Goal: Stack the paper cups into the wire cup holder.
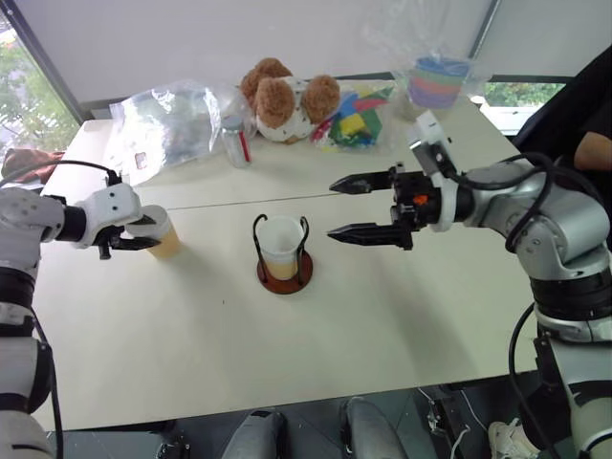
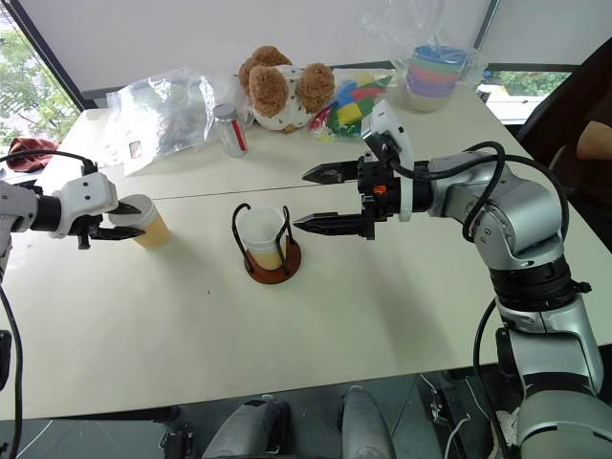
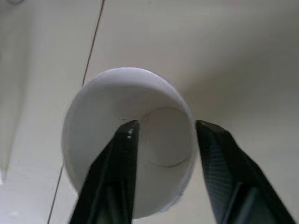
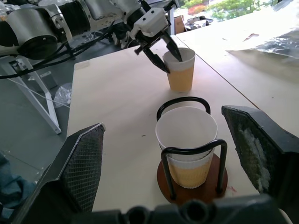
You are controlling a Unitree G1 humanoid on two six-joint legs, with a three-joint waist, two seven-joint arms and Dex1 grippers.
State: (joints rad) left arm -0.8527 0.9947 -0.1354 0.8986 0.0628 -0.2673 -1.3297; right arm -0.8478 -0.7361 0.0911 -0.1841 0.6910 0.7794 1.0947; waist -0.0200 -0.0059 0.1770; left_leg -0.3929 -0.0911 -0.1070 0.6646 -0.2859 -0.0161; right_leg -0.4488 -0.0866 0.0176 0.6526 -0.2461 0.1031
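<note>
The left gripper straddled the rim of a paper cup standing left of the wire cup holder — one finger inside. The right gripper hovered spread beside the holder. A thin-wall pinch could crush or tip it — spoiling the stack.

The wire cup holder stands upright on my table, black wire loops rising from a round dark red base, with yellow-tan, white-lined paper cups nested inside it, mouth up, their rim level with the loop tops. Another paper cup stands upright, well apart from the holder on its left, same tan wall and white inside. One finger of my left pincer is inside its mouth and the other outside its wall.
</note>
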